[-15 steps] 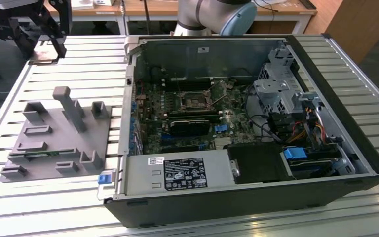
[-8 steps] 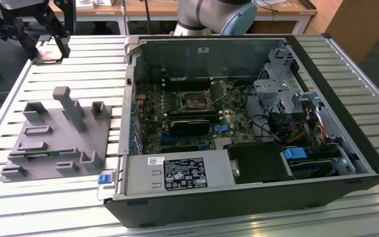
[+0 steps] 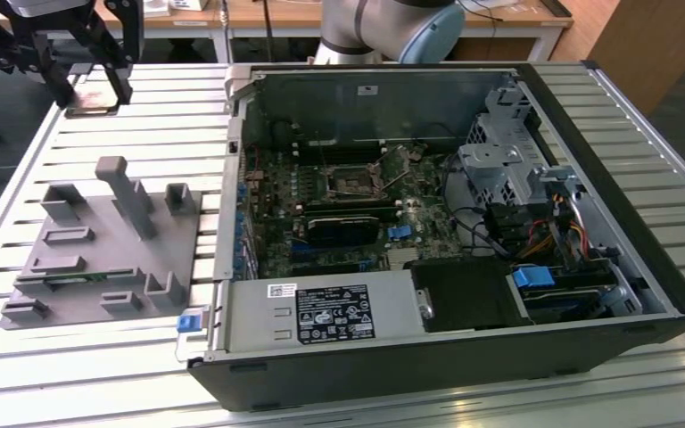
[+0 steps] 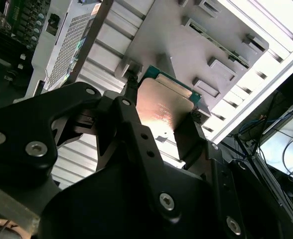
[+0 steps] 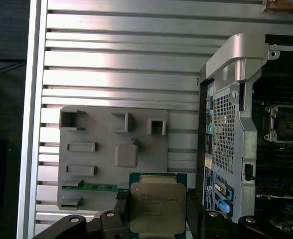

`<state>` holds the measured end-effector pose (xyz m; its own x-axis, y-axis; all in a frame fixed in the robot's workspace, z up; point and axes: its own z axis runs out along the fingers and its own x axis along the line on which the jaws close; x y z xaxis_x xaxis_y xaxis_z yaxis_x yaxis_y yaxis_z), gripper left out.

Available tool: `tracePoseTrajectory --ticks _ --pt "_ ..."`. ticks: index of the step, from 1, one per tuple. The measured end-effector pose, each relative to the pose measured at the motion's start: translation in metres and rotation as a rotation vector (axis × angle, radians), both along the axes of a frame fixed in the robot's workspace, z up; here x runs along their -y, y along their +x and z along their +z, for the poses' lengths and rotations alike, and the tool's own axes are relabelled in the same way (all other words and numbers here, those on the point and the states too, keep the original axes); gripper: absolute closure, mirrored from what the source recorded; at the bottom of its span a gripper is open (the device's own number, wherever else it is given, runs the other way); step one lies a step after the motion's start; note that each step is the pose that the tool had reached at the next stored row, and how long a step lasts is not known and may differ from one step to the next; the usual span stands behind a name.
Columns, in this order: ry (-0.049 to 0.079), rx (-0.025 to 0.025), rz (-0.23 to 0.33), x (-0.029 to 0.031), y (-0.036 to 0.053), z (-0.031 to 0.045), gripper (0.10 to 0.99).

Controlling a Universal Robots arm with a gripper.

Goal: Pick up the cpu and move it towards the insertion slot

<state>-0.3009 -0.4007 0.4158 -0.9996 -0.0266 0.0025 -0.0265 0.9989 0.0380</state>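
Cpu (image 5: 158,208) is sitting clamped between my fingers (image 4: 131,89) at the upper left of the exterior view, hanging above the counter (image 3: 140,125), while the insertion slot (image 3: 350,181) is lying well apart toward frame centre.

Arm housing (image 3: 391,27): rounded pale grey shell with a light blue cap, seen in the exterior view.
Gripper (image 4: 161,107): matte black linkage of flat angular plates.
Fingers (image 4: 131,94): slim black bars, drilled with small holes.
Fasteners: silver hex-socket screws are set at the pivots, seen in both wrist views.
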Motion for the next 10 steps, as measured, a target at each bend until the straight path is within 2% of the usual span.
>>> tracePoseTrajectory --ticks 10 --pt "0.0 0.0 0.0 0.0 0.0063 0.0 0.545"
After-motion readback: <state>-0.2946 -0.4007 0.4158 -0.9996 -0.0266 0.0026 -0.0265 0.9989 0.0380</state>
